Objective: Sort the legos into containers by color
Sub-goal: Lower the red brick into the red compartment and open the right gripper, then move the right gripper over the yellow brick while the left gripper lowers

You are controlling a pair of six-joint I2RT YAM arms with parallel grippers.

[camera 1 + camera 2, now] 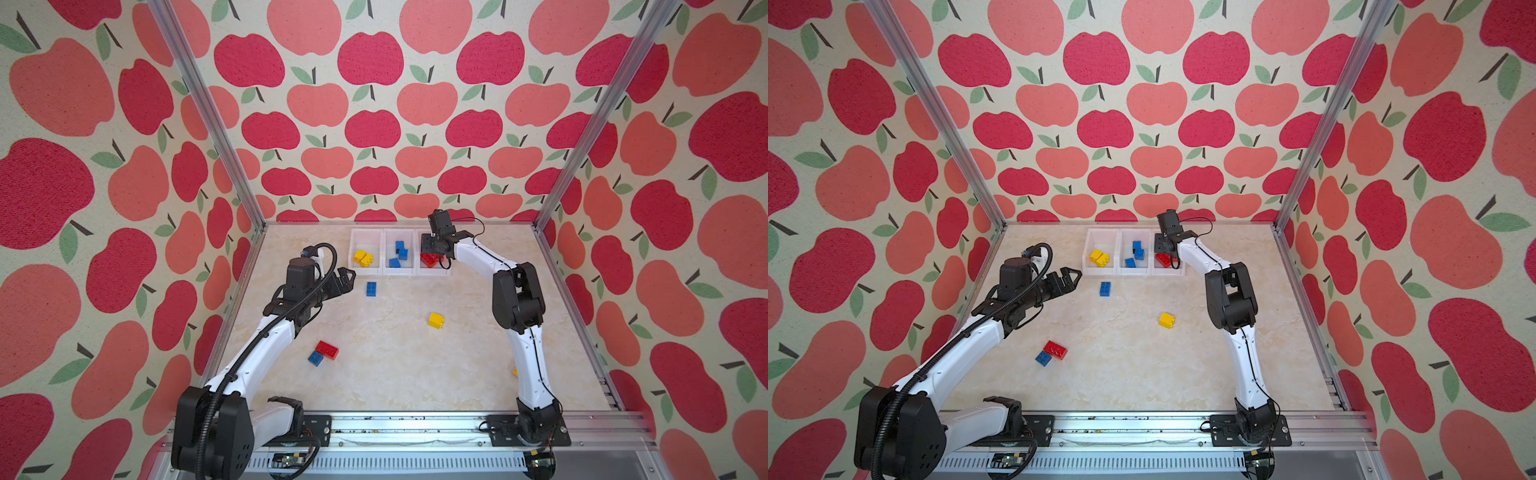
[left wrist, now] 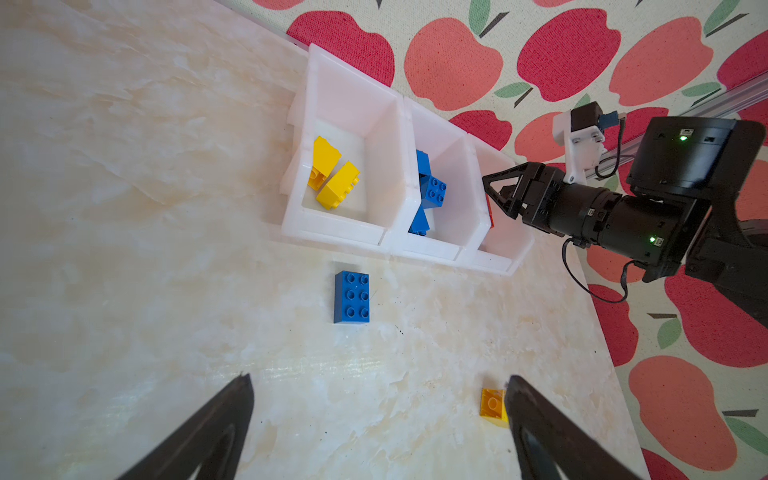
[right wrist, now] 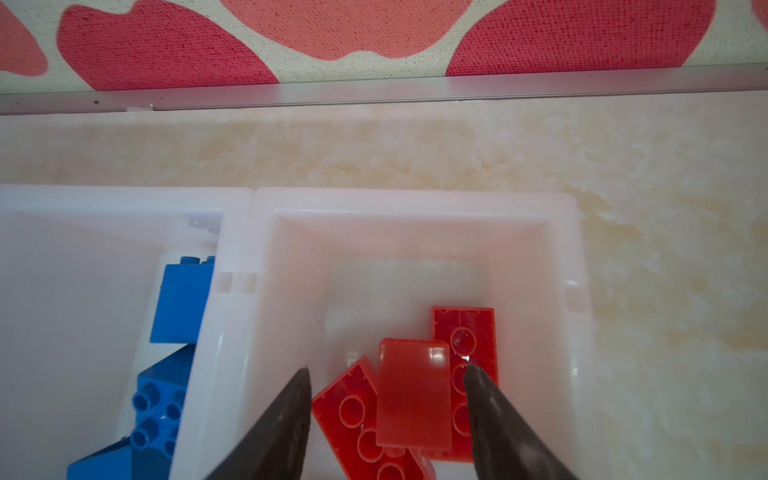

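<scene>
- The right end effector hangs over the right-hand bin of the containers, at the upper centre of both top views. Its jaws are parted, with a gap on either side of the smooth red brick between them, so it grips nothing.
- The yellow pair fills the left bin and the blue bricks fill the middle one.
- The left end effector is spread wide and empty, left of the bins.
- Five legos lie loose on the surface: a blue oblong just below the bins, a yellow cube right of centre, another yellow one mostly hidden by the right arm at lower right, and a red oblong touching a small blue square at lower left.
</scene>
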